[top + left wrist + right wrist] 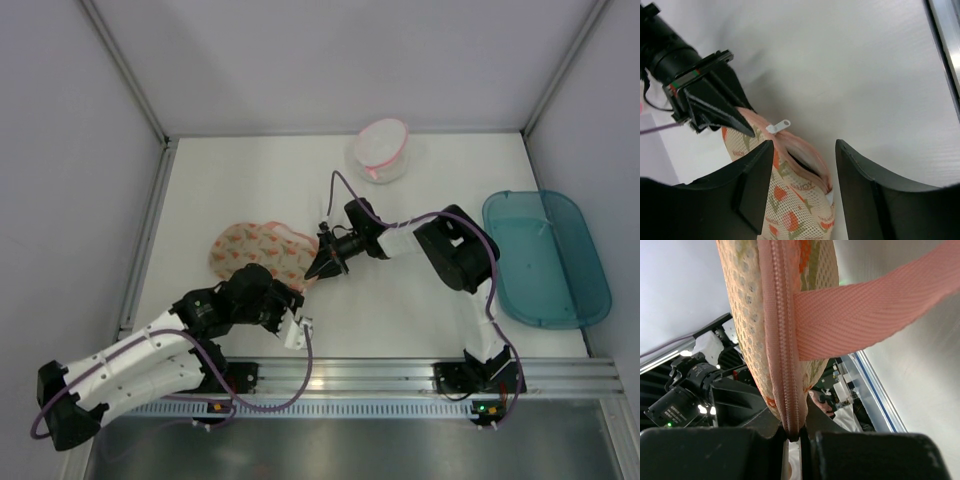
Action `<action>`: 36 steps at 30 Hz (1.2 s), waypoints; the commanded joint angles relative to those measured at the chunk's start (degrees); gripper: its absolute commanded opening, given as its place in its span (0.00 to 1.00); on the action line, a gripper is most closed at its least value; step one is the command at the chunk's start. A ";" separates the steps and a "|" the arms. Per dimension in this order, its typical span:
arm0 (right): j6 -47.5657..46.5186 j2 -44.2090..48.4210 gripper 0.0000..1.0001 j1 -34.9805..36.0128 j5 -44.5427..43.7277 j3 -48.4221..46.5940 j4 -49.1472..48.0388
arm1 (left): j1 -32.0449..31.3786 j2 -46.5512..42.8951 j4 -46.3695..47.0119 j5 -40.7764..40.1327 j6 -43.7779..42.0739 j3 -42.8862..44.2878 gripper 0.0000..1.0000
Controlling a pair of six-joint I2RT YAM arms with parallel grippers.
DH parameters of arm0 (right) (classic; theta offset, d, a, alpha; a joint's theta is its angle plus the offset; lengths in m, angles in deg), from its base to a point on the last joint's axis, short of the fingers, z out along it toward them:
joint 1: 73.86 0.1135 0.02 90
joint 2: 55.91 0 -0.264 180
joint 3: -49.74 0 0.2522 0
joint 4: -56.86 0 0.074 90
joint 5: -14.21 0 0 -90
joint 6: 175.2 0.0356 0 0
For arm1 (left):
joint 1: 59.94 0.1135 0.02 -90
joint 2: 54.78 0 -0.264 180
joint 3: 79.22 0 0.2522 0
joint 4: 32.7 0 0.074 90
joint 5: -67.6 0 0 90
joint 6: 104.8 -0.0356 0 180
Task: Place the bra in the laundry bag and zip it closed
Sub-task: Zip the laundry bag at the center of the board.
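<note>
Speckled mesh bag (250, 248) lies left of centre on the counter (400, 300), its near edge hidden under the left tool (802, 150), whose jaws stand spread astride the pink zip (785, 340). The bra cannot be made out. The right tool (312, 272) pinches the bag's zip edge.

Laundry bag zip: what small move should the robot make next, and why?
Probably shut the left gripper on the laundry bag rim to brace it. It stands open astride the pink zip edge, where a dark gap shows, while the right gripper pinches that edge beside the white pull tab. A steadied bag should let the zip run on.
</note>
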 commanded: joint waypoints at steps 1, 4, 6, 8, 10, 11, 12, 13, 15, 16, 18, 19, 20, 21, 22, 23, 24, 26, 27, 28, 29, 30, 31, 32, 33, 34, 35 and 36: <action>0.45 0.64 0.00 0.52 0.80 -1.56 -1.34 | -0.13 1.81 -2.79 5.74 -16.44 1.46 0.58; 0.53 0.64 0.00 0.52 0.80 -1.74 -0.90 | -0.13 4.70 -2.70 6.19 -23.58 1.98 0.56; 0.53 0.82 0.00 0.43 0.71 -1.74 -0.46 | -0.05 6.46 -2.61 6.37 -25.87 2.69 0.56; 0.53 0.82 0.00 0.52 0.71 -1.65 -0.37 | -0.13 7.79 0.01 6.11 -26.48 2.69 0.56; 1.23 0.73 0.00 0.61 0.80 -1.30 -1.24 | -0.13 7.53 4.82 5.49 -27.19 1.56 0.57; 1.67 0.73 0.00 0.61 0.80 -1.12 -1.77 | -0.13 7.44 6.25 4.62 -29.02 -0.02 0.58; 2.63 0.73 0.00 0.70 0.88 -1.04 -2.56 | -0.13 7.26 7.39 4.09 -30.17 -0.82 0.58; 3.16 0.56 0.00 0.70 0.97 -0.69 -3.43 | -0.13 7.09 8.97 3.39 -31.40 -1.69 0.58; 3.61 0.64 0.00 0.61 1.06 -0.60 -3.80 | -0.22 6.82 13.98 1.89 -33.43 -4.16 0.58; 3.61 0.64 0.00 0.70 1.06 -0.51 -3.71 | -0.13 6.82 14.95 1.37 -33.87 -4.69 0.58; 3.96 0.82 0.00 0.61 0.80 -0.33 -3.62 | -0.22 7.17 16.28 0.14 -35.36 -5.48 0.58; 4.13 0.90 0.00 0.70 0.71 -0.24 -3.53 | -0.13 7.26 16.20 -0.39 -36.24 -5.66 0.58; 4.22 0.91 0.00 0.70 0.71 -0.33 -3.62 | -0.22 7.17 16.80 -0.83 -37.46 -6.01 0.57; 4.49 0.73 0.00 0.70 0.80 -0.42 -3.79 | -0.13 7.09 17.25 -1.45 -37.82 -6.79 0.57; 4.58 0.73 0.00 0.70 0.80 -0.42 -3.80 | -0.13 7.09 17.42 -1.63 -38.61 -7.06 0.57; 4.58 0.73 0.00 0.70 0.80 -0.42 -3.80 | -0.13 7.00 17.69 -1.72 -38.70 -7.32 0.56; 4.75 0.73 0.00 0.70 0.80 -0.42 -3.97 | -0.13 6.65 19.17 -1.89 -38.62 -7.68 0.55; 4.66 0.73 0.00 0.79 0.71 -0.07 -3.88 | -0.13 6.12 20.67 -2.59 -38.62 -8.91 0.54; 4.58 0.73 0.00 0.87 0.71 0.02 -3.97 | -0.13 5.77 21.37 -2.94 -38.88 -9.34 0.53; 4.58 0.73 0.00 0.96 0.71 0.19 -3.97 | -0.13 5.59 22.51 -3.38 -39.32 -10.31 0.52; 4.49 0.73 0.00 0.96 0.71 0.20 -3.97 | -0.13 5.24 23.13 -4.00 -39.41 -10.58 0.51; 4.40 0.64 0.00 1.05 0.62 0.11 -3.88 | -0.13 4.63 23.23 -4.26 -39.50 -10.75 0.49; 4.49 0.55 0.00 1.05 0.62 0.02 -3.80 | -0.13 4.10 23.23 -4.09 -39.32 -10.93 0.47; 4.49 0.47 0.00 1.05 0.80 -0.15 -3.80 | -0.13 3.75 23.23 -4.00 -39.23 -11.19 0.46; 4.23 0.29 0.00 1.05 0.80 -0.33 -3.71 | -0.13 3.40 23.23 -3.91 -39.15 -11.28 0.44; 4.22 0.29 0.00 1.05 0.80 -0.42 -3.62 | -0.13 2.79 23.31 -3.91 -39.06 -11.37 0.40; 4.22 0.29 0.00 1.05 0.80 -0.42 -3.62 | -0.13 2.61 23.23 -4.17 -38.97 -11.63 0.38; 4.05 0.38 0.00 1.05 0.71 -0.51 -3.62 | -0.13 2.43 23.23 -4.26 -39.06 -11.63 0.35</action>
